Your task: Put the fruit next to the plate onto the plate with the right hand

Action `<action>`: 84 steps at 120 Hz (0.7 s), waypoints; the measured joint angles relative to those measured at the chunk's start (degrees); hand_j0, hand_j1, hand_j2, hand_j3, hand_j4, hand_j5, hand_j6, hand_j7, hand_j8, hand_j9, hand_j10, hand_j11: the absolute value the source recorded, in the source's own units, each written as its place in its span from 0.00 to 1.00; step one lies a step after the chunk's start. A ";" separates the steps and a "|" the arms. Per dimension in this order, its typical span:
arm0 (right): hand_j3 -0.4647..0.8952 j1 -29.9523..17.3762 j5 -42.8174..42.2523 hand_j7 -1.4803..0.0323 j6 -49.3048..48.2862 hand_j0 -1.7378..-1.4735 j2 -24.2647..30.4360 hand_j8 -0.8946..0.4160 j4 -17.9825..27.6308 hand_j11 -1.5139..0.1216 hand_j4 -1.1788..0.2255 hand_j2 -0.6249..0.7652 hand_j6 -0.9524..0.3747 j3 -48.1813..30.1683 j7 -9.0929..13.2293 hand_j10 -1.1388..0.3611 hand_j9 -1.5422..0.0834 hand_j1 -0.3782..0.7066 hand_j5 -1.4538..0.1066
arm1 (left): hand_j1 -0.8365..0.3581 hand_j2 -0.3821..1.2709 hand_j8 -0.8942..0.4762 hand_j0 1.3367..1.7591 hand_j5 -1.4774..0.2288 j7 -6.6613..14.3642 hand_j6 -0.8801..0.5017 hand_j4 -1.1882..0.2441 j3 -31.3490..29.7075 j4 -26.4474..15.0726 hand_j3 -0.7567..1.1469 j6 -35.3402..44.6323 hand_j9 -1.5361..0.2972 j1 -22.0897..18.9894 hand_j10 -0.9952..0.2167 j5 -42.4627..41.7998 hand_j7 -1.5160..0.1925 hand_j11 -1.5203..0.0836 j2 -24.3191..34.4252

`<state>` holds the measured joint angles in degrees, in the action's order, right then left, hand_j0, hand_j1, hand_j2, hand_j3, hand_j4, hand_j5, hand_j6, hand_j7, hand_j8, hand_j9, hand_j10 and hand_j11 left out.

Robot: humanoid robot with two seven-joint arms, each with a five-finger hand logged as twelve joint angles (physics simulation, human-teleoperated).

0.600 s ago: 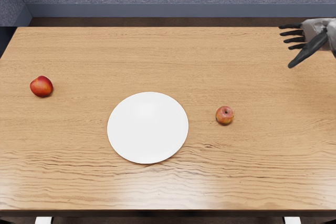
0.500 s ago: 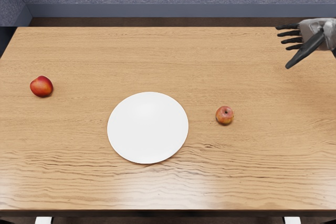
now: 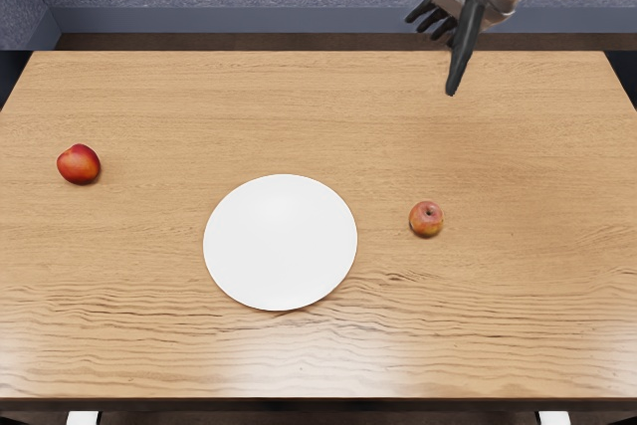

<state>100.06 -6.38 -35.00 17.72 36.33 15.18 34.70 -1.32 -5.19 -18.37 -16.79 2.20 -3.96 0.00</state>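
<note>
Right hand (image 3: 453,17) swung from right edge to upper right, fingers (image 3: 461,57) spread and empty, likely pre-shaping for small red apple (image 3: 426,218) beside round white plate (image 3: 281,242).

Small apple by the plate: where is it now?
Head view: the small apple sits on the table right of centre, just right of the white plate and not touching it.
</note>
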 joint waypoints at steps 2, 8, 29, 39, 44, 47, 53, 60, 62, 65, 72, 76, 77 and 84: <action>0.34 1.01 -0.01 0.96 0.00 0.30 -0.20 0.67 0.65 0.91 0.83 0.45 0.70 1.99 0.04 0.75 0.93 0.05 0.92 | 0.99 0.23 0.65 0.76 0.87 0.00 0.64 0.83 0.00 0.00 0.40 0.00 0.84 0.00 0.82 0.00 0.89 0.95 0.00; 0.34 2.78 -0.08 0.96 0.25 0.30 -0.31 0.67 3.21 0.91 0.82 0.45 0.70 6.30 0.14 0.75 0.93 0.05 0.92 | 0.99 0.23 0.65 0.76 0.87 0.00 0.64 0.83 0.00 0.00 0.40 0.00 0.84 0.00 0.82 0.00 0.89 0.95 0.00; 0.34 0.16 -0.52 0.96 27.49 0.30 1.90 0.67 27.35 0.91 0.82 0.45 0.70 11.40 0.27 0.75 0.93 0.05 0.92 | 0.99 0.23 0.65 0.76 0.87 0.00 0.64 0.83 0.00 0.00 0.40 0.00 0.84 0.00 0.82 0.00 0.89 0.95 0.00; 0.34 -3.03 -1.48 0.96 35.59 0.30 0.90 0.67 32.76 0.91 0.82 0.45 0.70 11.99 0.29 0.75 0.93 0.05 0.92 | 0.99 0.23 0.65 0.76 0.87 0.00 0.64 0.83 0.00 0.00 0.40 0.00 0.84 0.00 0.82 0.00 0.89 0.95 0.00; 0.34 -3.90 -1.82 0.96 38.53 0.30 1.26 0.67 34.93 0.91 0.82 0.45 0.70 12.17 0.29 0.74 0.93 0.05 0.91 | 0.99 0.23 0.65 0.76 0.87 0.00 0.64 0.83 0.00 0.00 0.40 0.00 0.84 0.00 0.82 0.00 0.89 0.95 0.00; 0.34 -4.31 -1.96 0.96 40.52 0.30 1.52 0.66 35.91 0.91 0.82 0.45 0.70 12.46 0.29 0.74 0.93 0.05 0.91 | 0.99 0.23 0.65 0.76 0.87 0.00 0.64 0.83 0.00 0.00 0.40 0.00 0.84 -0.04 0.82 0.00 0.89 0.95 0.00; 0.34 -4.92 -2.16 0.96 44.46 0.30 1.87 0.66 37.29 0.91 0.82 0.45 0.70 13.40 0.30 0.74 0.93 0.05 0.91 | 0.99 0.23 0.65 0.76 0.87 0.00 0.64 0.83 0.00 0.00 0.40 0.00 0.84 0.00 0.82 0.00 0.89 0.95 0.00; 0.34 -5.24 -2.30 0.96 48.50 0.30 2.16 0.66 38.25 0.90 0.82 0.45 0.70 14.09 0.30 0.74 0.93 0.06 0.91 | 0.99 0.23 0.65 0.76 0.87 0.00 0.64 0.83 0.00 0.00 0.40 0.00 0.84 -0.01 0.82 0.00 0.89 0.95 0.00; 0.34 -5.27 -2.33 0.95 49.74 0.30 2.22 0.66 38.44 0.90 0.82 0.45 0.69 14.22 0.30 0.74 0.93 0.06 0.91 | 0.99 0.23 0.65 0.76 0.87 0.00 0.64 0.83 0.00 0.00 0.40 0.00 0.84 0.00 0.82 0.00 0.89 0.95 0.00; 0.34 -5.36 -2.37 0.95 51.35 0.30 2.23 0.66 38.77 0.90 0.82 0.45 0.69 14.34 0.30 0.74 0.93 0.06 0.91 | 0.99 0.23 0.65 0.76 0.87 0.00 0.64 0.83 0.01 0.00 0.40 0.00 0.84 0.00 0.82 0.00 0.89 0.95 0.00; 0.34 -5.49 -2.42 0.95 55.25 0.30 2.46 0.66 41.79 0.90 0.82 0.45 0.69 14.23 0.30 0.74 0.92 0.06 0.90 | 0.99 0.23 0.65 0.76 0.87 0.00 0.64 0.83 0.01 0.00 0.40 0.00 0.84 0.00 0.82 0.00 0.89 0.95 0.00; 0.34 -5.57 -2.44 0.95 57.90 0.30 2.66 0.66 44.10 0.90 0.82 0.45 0.69 13.76 0.30 0.74 0.92 0.06 0.90 | 0.99 0.23 0.65 0.76 0.87 0.00 0.64 0.83 0.01 0.00 0.40 0.00 0.84 0.00 0.82 0.00 0.89 0.95 0.00; 0.34 -5.60 -2.45 0.95 58.51 0.30 2.67 0.66 44.62 0.90 0.81 0.45 0.69 13.62 0.30 0.74 0.92 0.06 0.90 | 0.99 0.23 0.65 0.76 0.87 0.00 0.64 0.83 0.01 0.00 0.40 0.00 0.84 0.00 0.82 0.00 0.89 0.95 0.00; 0.34 -5.75 -2.54 0.95 61.65 0.30 2.70 0.65 47.37 0.90 0.81 0.44 0.69 12.76 0.30 0.73 0.92 0.07 0.90 | 0.99 0.23 0.65 0.76 0.87 0.00 0.64 0.83 0.01 0.00 0.40 0.00 0.84 0.00 0.82 0.00 0.89 0.95 0.00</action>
<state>94.30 -8.92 26.65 20.42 83.69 27.94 35.00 -1.32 -5.18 -18.37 -16.79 2.20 -3.95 0.00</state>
